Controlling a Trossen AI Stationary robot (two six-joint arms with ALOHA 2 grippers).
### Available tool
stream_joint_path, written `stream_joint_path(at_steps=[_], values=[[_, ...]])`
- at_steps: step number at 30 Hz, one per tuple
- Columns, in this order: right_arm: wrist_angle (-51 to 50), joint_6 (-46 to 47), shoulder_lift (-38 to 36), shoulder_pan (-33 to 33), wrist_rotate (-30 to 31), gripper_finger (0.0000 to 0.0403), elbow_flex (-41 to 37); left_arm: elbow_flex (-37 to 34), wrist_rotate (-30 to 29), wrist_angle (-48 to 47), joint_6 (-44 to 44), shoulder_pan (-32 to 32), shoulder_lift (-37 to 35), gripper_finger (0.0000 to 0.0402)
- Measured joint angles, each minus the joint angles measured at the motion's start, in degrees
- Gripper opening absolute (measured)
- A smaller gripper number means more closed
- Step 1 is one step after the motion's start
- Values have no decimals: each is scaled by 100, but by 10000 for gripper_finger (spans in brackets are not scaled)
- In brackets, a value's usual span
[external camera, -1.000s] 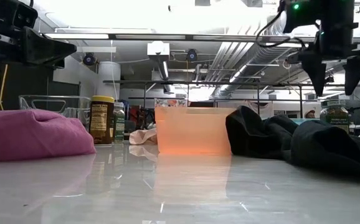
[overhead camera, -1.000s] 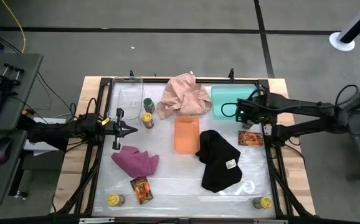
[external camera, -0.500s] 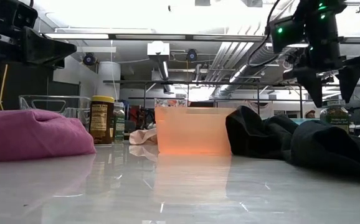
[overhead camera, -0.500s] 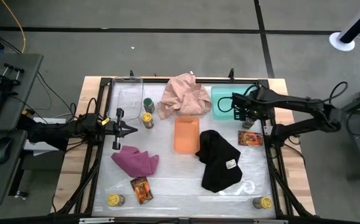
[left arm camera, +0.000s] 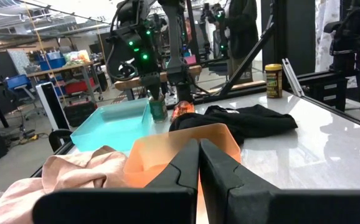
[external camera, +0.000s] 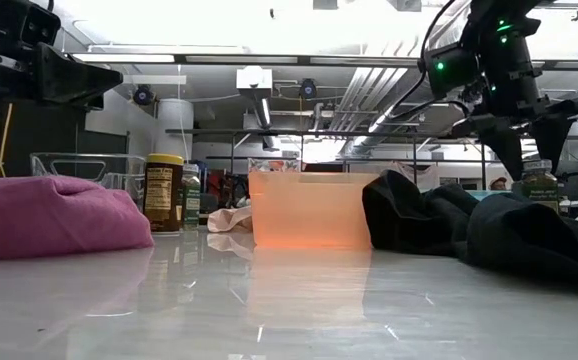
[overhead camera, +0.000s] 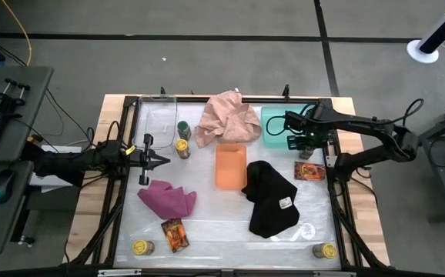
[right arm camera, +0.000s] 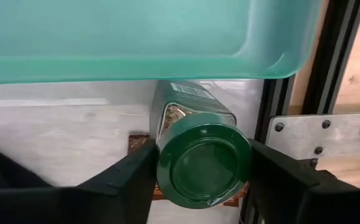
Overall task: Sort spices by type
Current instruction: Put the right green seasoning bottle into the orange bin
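A green-lidded spice jar (right arm camera: 203, 163) stands upright on the table between the teal tray (overhead camera: 278, 127) and a red-brown packet (overhead camera: 309, 171). My right gripper (right arm camera: 203, 180) comes down on it from above and is closing on it; in the high view the gripper (overhead camera: 302, 140) hides the jar. My left gripper (overhead camera: 163, 161) hovers shut at the table's left side, touching nothing. Another green-lidded jar (overhead camera: 183, 128) and a yellow-lidded jar (overhead camera: 182, 146) stand at the far left. Two yellow-lidded jars (overhead camera: 141, 247) (overhead camera: 326, 250) and a packet (overhead camera: 175, 234) are near the front edge. My right gripper is closing on the jar at its green lid (right arm camera: 167, 177), one finger (right arm camera: 127, 186) on each of two opposite sides. The fingers point down from above. The jar stands upright, its base (external camera: 541, 195) on the table beside the teal tray.
An orange tray (overhead camera: 230, 165) stands mid-table with a black cloth (overhead camera: 270, 198) to its right. A pink cloth (overhead camera: 226, 117) lies at the far edge, a magenta cloth (overhead camera: 167, 199) at the left, and a clear container (overhead camera: 155, 115) at the far left. The dark frame rail (right arm camera: 329, 56) runs close to the jar.
My right gripper has sunk toward the green-lidded jar beside the teal tray, rolling about its own axis. Its fingers have come down on either side of the lid and are drawing together on it. The jar has stayed where it was.
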Motion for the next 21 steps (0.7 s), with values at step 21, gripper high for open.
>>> stream_joint_path(at_steps=[21], values=[[664, -844, 138, 1462, -721, 202, 2924, 0, 0, 1, -1, 0, 0, 0]])
